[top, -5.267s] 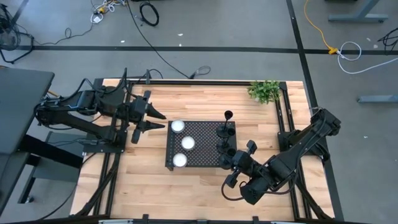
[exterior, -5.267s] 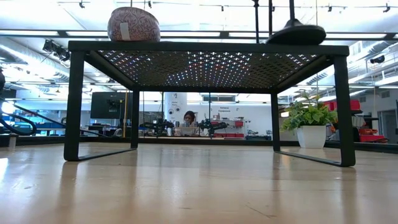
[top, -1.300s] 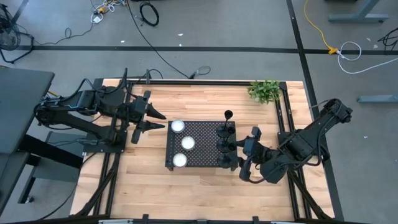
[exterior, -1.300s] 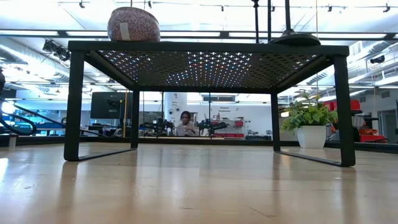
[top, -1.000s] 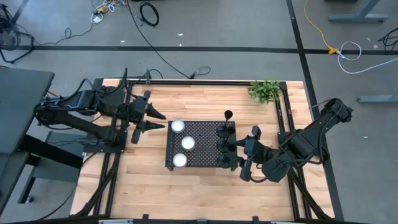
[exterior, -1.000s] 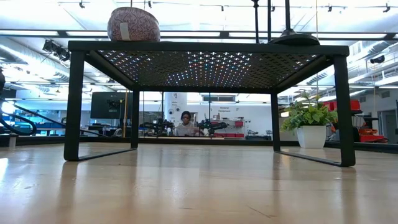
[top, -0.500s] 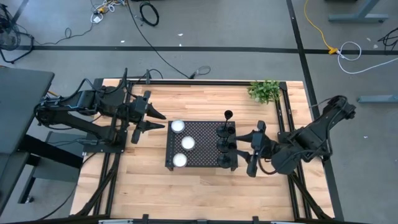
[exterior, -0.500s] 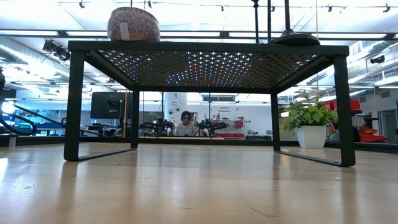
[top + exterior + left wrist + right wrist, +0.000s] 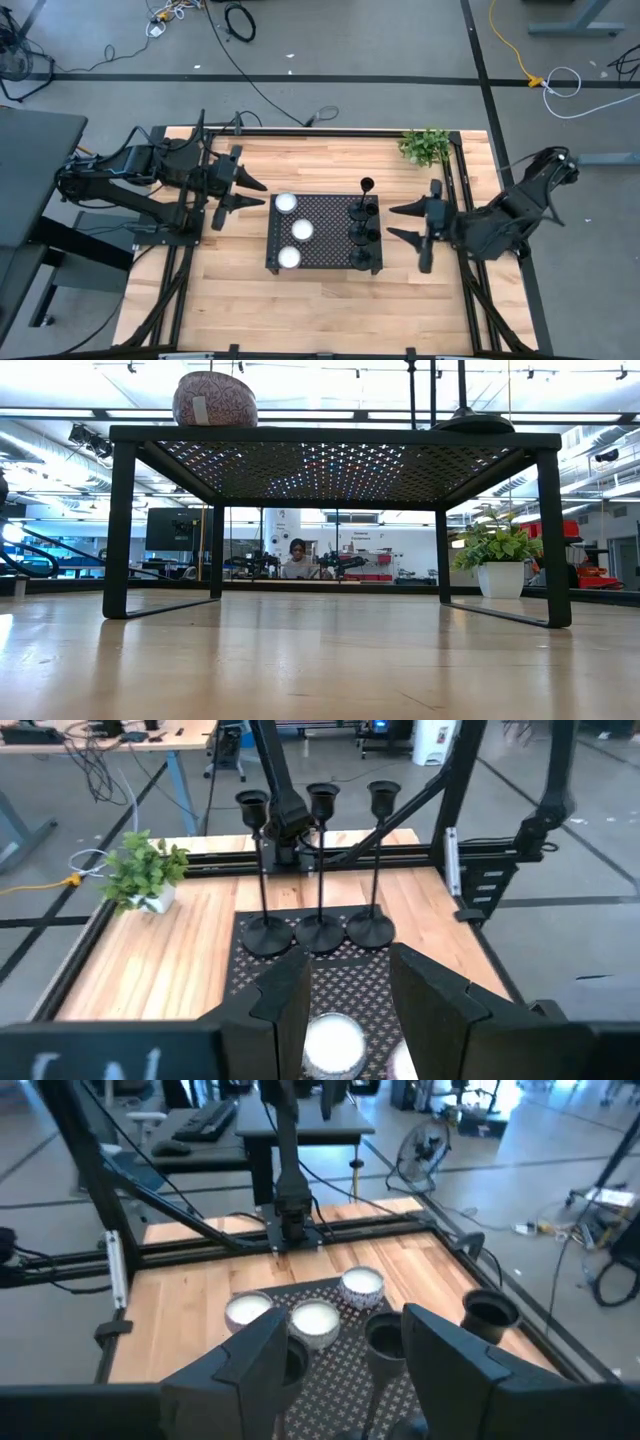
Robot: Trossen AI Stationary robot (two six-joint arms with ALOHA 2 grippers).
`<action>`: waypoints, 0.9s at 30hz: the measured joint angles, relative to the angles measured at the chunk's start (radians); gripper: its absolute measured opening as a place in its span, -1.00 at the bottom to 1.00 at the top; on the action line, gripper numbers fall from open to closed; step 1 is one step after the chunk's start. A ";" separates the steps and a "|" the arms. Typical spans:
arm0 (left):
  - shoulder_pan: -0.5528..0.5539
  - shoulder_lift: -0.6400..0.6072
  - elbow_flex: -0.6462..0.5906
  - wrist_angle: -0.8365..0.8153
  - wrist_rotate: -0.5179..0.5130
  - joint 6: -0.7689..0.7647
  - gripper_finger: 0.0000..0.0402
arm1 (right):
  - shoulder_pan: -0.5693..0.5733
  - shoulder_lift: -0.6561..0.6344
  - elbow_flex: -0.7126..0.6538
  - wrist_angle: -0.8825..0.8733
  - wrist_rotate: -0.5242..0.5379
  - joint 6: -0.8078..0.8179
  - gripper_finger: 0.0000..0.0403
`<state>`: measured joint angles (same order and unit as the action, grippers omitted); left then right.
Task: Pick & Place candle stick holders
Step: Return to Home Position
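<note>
Three black candle stick holders point(image 9: 362, 234) stand in a row on their round bases along the right side of the black perforated tray point(image 9: 322, 248). They also show in the left wrist view point(image 9: 320, 870). In the right wrist view their cups and parts of their stems show. My right gripper point(image 9: 404, 222) is open and empty just right of the tray, pointing at the holders point(image 9: 345, 1342). My left gripper point(image 9: 247, 194) is open and empty left of the tray point(image 9: 345, 990).
Three white candles point(image 9: 301, 229) sit on the tray's left side. A small potted plant point(image 9: 427, 146) stands at the far right corner. In the low view the tray stands on legs point(image 9: 120, 520), and a person point(image 9: 297, 558) sits in the room behind.
My right gripper has drawn back from the near holder, going toward the table's right and far edges, and has turned to point level at the middle of the row. The holders have stayed upright on the tray.
</note>
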<state>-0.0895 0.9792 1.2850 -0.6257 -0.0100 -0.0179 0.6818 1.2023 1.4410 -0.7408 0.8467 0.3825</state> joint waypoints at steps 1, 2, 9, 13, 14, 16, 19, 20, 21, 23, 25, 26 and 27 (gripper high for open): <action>0.000 0.000 0.000 -0.002 -0.008 0.004 -0.30 | 0.005 -0.012 0.000 0.000 -0.001 -0.005 -0.03; 0.000 0.000 0.000 -0.008 -0.010 0.004 -0.30 | 0.011 -0.025 0.000 -0.006 -0.008 -0.005 -0.03; 0.004 -0.011 0.001 -0.211 -0.030 0.048 -0.30 | 0.063 -0.122 0.000 -0.297 -0.034 0.222 -0.03; 0.013 -0.044 0.000 -0.214 -0.057 0.028 -0.30 | 0.107 -0.156 -0.051 -0.533 0.187 0.438 -0.03; 0.013 -0.058 0.000 -0.197 -0.078 0.030 -0.30 | 0.115 -0.171 -0.082 -0.558 0.241 0.482 -0.03; 0.014 -0.098 0.000 -0.181 -0.138 0.038 -0.30 | 0.136 -0.211 -0.152 -0.546 0.300 0.522 -0.03; 0.014 -0.180 -0.051 -0.080 -0.190 0.071 -0.30 | 0.180 -0.297 -0.278 -0.442 0.321 0.494 -0.03; 0.015 -0.217 -0.083 -0.052 -0.194 0.080 -0.30 | 0.199 -0.326 -0.320 -0.398 0.339 0.475 -0.03; 0.014 -0.259 -0.118 -0.024 -0.201 0.081 -0.30 | 0.217 -0.357 -0.363 -0.348 0.366 0.455 -0.03; 0.014 -0.350 -0.205 0.046 -0.247 0.074 -0.30 | 0.258 -0.441 -0.440 -0.260 0.399 0.379 -0.03; 0.014 -0.445 -0.305 0.114 -0.291 0.056 -0.30 | 0.287 -0.530 -0.510 -0.108 0.408 0.245 -0.03; 0.014 -0.490 -0.353 0.147 -0.300 0.055 -0.30 | 0.297 -0.571 -0.549 -0.019 0.396 0.159 -0.03; 0.015 -0.533 -0.403 0.176 -0.304 0.055 -0.30 | 0.305 -0.609 -0.589 0.090 0.374 0.050 -0.03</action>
<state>-0.0746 0.4463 0.8820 -0.4493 -0.3139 0.0372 0.9872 0.5929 0.8515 -0.6511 1.2208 0.4324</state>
